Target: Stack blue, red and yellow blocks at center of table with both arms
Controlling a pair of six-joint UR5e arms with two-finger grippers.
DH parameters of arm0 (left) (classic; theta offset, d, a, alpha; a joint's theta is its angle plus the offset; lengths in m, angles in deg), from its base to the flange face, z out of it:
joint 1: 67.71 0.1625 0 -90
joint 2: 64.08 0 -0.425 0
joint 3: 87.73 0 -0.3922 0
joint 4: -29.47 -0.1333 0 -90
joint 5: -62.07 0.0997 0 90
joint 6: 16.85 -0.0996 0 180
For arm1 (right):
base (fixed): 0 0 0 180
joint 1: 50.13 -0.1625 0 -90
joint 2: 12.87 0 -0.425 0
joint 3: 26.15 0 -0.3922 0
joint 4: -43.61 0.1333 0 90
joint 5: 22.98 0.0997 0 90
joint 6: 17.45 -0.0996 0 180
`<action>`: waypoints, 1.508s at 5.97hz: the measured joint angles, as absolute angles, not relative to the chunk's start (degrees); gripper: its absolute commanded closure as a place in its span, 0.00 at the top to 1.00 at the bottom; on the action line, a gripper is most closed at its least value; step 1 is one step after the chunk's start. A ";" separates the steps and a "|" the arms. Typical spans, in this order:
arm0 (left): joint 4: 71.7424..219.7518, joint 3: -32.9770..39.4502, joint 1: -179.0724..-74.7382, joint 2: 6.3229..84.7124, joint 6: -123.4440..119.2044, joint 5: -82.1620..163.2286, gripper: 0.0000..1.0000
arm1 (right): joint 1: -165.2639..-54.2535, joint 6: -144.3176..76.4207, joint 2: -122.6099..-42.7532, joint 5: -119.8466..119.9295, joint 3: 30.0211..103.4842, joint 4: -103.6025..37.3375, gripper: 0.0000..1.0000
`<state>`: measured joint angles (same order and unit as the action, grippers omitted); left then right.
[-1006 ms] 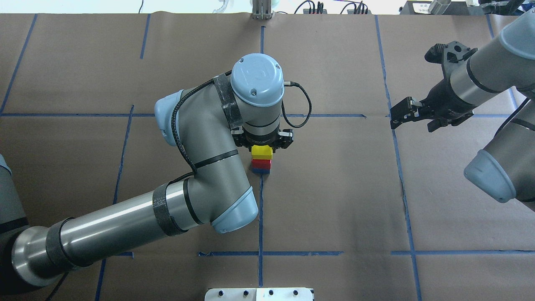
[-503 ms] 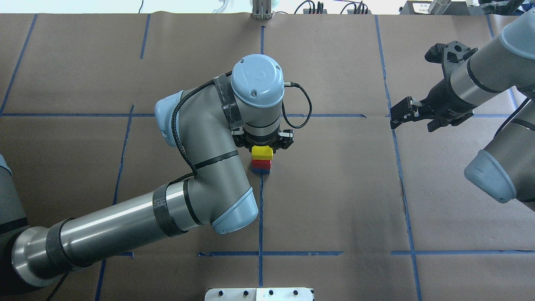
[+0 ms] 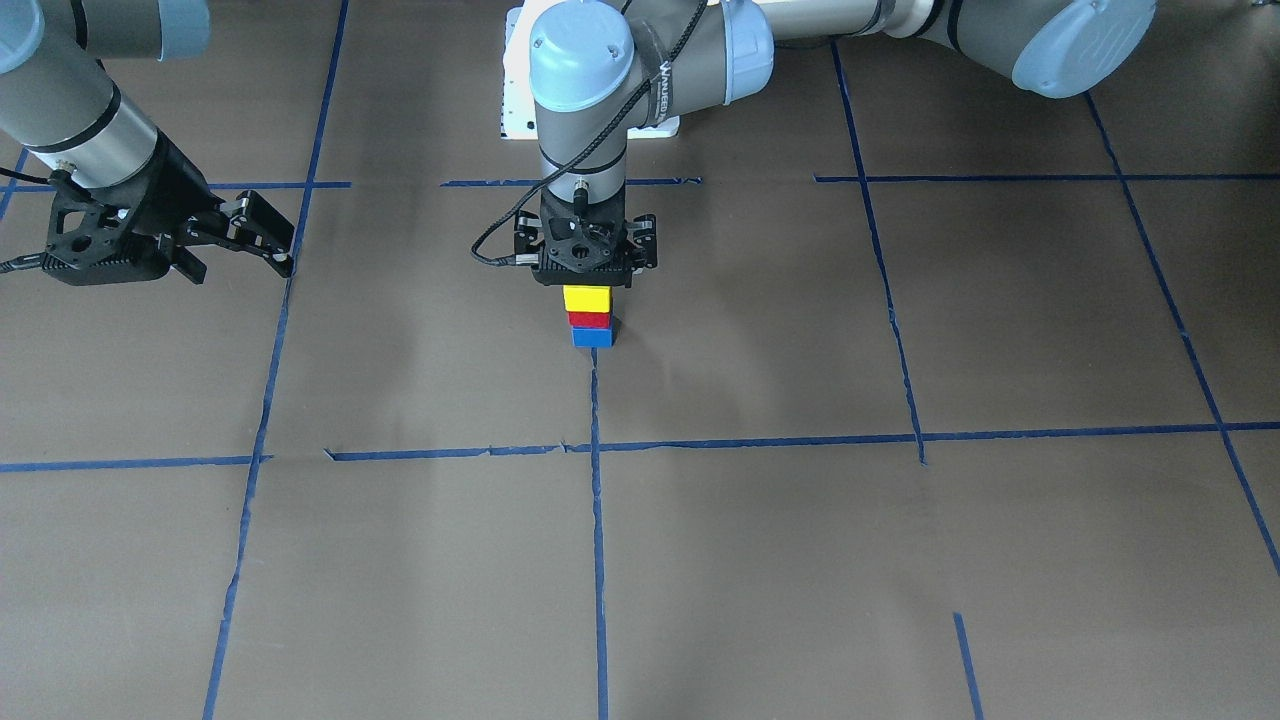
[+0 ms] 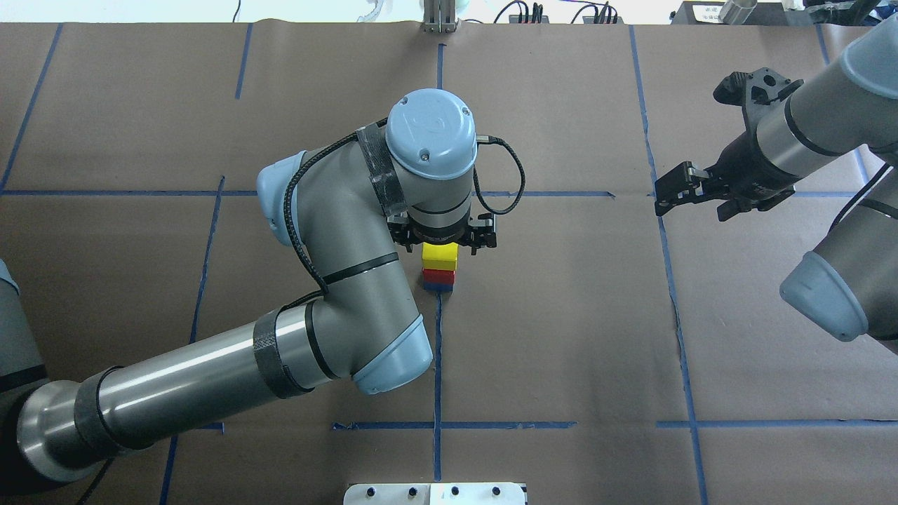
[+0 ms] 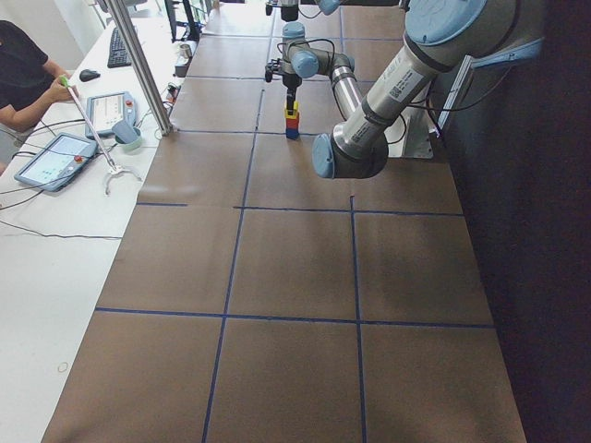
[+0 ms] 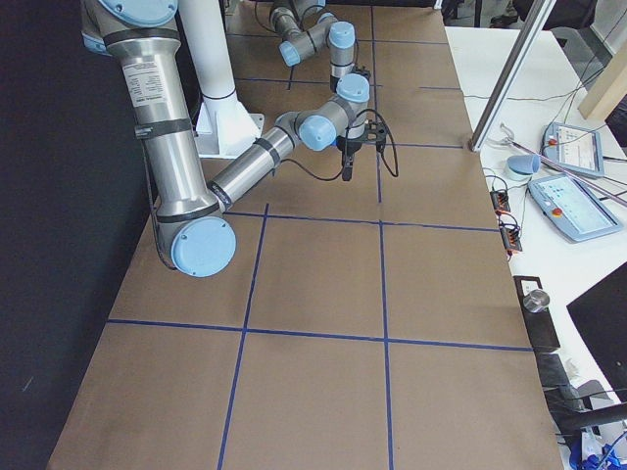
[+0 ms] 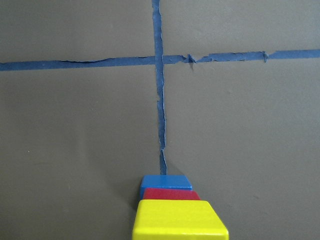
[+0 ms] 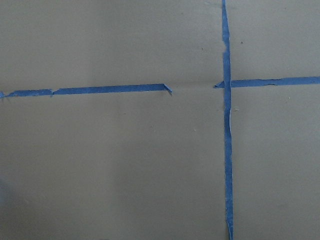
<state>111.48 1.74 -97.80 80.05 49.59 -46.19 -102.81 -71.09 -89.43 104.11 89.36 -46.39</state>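
At the table's (image 4: pixel 561 315) centre stands a stack: the blue block (image 4: pixel 438 286) at the bottom, the red block (image 4: pixel 438 275) on it, the yellow block (image 4: pixel 440 255) on top. The front view shows the same order: yellow (image 3: pixel 586 298), red (image 3: pixel 588 320), blue (image 3: pixel 592 337). My left gripper (image 4: pixel 440 242) points straight down just over the yellow block, jaws spread, gripping nothing. In the left wrist view the yellow block (image 7: pixel 179 220) fills the bottom edge. My right gripper (image 4: pixel 663 198) hangs open and empty far off to the right.
The white pedestal plate (image 4: pixel 435 493) sits at the near table edge. In the exterior left view a person (image 5: pixel 23 78) sits at a side bench with tablets (image 5: pixel 51 157) and a metal pole (image 5: pixel 138 65). A blue tape line runs under the stack.
The left gripper's jaw linkages have spread wider over the yellow block and the wrist has shifted slightly. The stack and the right arm have not moved.
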 measured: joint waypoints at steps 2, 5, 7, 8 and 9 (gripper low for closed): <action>111.61 14.20 -99.76 71.62 47.63 -46.38 1.00 | -103.85 -69.33 -90.52 104.16 89.27 -46.39 1.00; 111.79 34.74 -107.96 48.20 30.54 -50.06 1.00 | -115.07 -53.16 -98.37 107.52 89.31 -46.47 1.00; 111.82 37.29 -121.12 35.77 11.99 -62.67 1.00 | -124.04 -40.43 -105.84 110.73 88.66 -46.73 1.00; 111.80 37.24 -128.28 29.55 1.15 -67.43 1.00 | -127.40 -36.97 -108.22 111.08 87.79 -47.02 1.00; 111.70 36.59 -135.36 24.00 -9.06 -71.10 1.00 | -130.29 -35.08 -110.24 111.30 87.34 -47.27 1.00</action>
<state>111.70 36.59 -135.36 24.00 -9.06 -71.10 -130.29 -35.08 -110.24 111.30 87.34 -47.27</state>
